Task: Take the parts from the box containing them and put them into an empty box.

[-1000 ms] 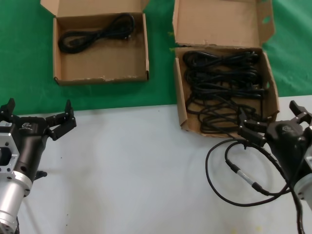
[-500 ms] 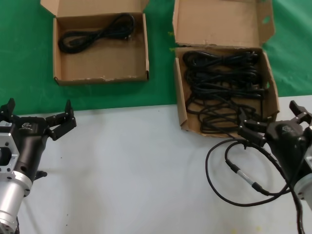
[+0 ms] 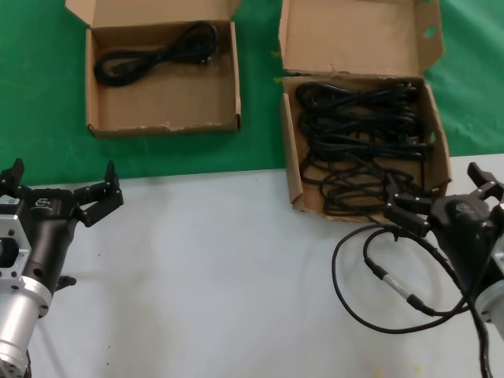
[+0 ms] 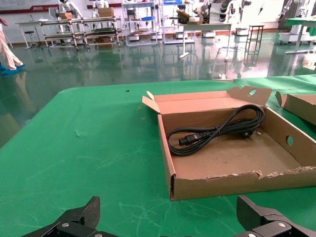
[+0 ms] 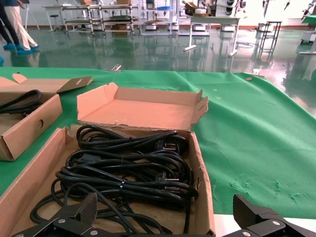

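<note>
Filling the tall-lidded box (image 3: 438,134) at the right, bundled power cords (image 3: 358,146) lie heaped; one cord (image 3: 157,52) rests in the shallow box (image 3: 164,122) at the left. Both the left gripper (image 3: 59,183) and right gripper (image 3: 441,193) hover over the table (image 3: 220,276), fingers spread, holding nothing.

Light is bright and even, falling from overhead. In the head view the white table (image 3: 236,276) shows only faint, soft shadows, one beneath the robot's cable (image 3: 378,276). The polished hall floor (image 4: 123,64) behind the green cloth (image 4: 74,148) mirrors ceiling lights in pale streaks, and the far wall looks pale in the right wrist view. Near things stay sharp; distant racks (image 4: 79,32) look slightly soft. Straight edges bow only mildly near the borders.
</note>
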You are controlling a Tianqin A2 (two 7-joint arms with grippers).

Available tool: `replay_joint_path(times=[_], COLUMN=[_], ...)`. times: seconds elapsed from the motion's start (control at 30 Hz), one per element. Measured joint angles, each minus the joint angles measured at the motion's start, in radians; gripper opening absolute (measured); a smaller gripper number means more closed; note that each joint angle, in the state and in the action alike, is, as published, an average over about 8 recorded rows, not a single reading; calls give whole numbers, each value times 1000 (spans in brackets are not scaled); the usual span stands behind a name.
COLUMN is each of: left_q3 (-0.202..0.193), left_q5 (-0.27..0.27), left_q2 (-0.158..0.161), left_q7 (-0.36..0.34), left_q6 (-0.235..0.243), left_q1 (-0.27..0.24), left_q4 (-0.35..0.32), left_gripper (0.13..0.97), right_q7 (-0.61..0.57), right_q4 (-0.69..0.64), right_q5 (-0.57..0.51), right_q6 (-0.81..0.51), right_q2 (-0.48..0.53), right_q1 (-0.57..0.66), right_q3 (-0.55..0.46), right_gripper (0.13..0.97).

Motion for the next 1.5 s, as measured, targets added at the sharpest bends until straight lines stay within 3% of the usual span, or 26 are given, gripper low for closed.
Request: replay_joint_path(times=[1.5], left_q3=[0], left_q5=[0], left_q2=[0], left_q7=[0], left_q6=[0], left_q1=[0], left_q4=[0], left_gripper=[966], right_q7=[0], right_q4=[0], right_q5=[0], right_q6=[0], right_q2=[0], right_q1=[0], right_q3=[0], right_gripper=[966])
